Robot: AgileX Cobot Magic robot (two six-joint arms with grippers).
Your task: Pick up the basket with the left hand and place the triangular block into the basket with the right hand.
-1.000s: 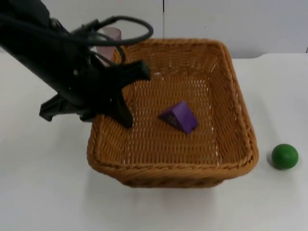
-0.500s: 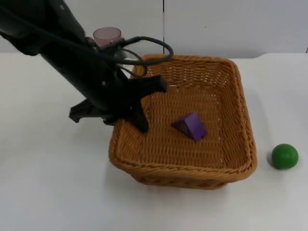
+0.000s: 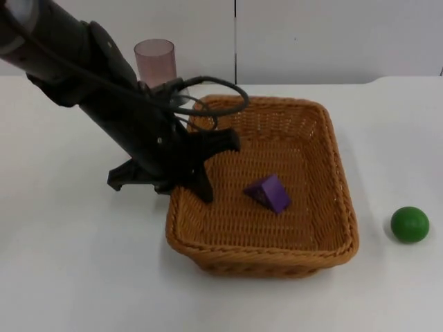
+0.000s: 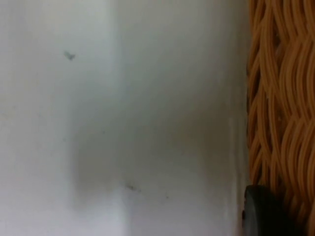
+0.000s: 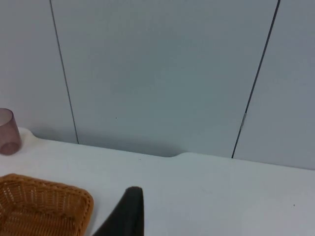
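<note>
A: State the position of the basket (image 3: 325, 180).

B: It is on the table (image 3: 69, 263), in the middle of the top view. The block (image 3: 268, 192), purple and triangular, lies on its woven floor, right of centre, touching no wall.

A: State of the left end effector (image 3: 197, 162)?

B: It is at the basket's left wall. One finger reaches inside over the rim; the other part stays outside on the table side. The fingers are clamped on the rim. In the left wrist view the wicker wall (image 4: 280, 108) stands right beside a black fingertip, with bare table beyond.

A: And the right end effector (image 5: 129, 212)?

B: It waits well away from the work. Its wrist view looks across the table toward the partition, with a basket corner and the cup (image 5: 9, 132) in sight. Whether its fingers are apart or together cannot be determined.

A: Handling notes for the basket?

B: Judged light and fairly stiff, with some flex in the weave. The rough wicker should resist slipping. Grip the thick braided rim at mid-wall, one finger inside and one outside. A one-sided hold is likely to tilt the basket, and the loose block may then slide.

A: Other items?

B: A green ball (image 3: 410, 224) lies on the table right of the basket, apart from it. The cup stands behind the left arm.
</note>
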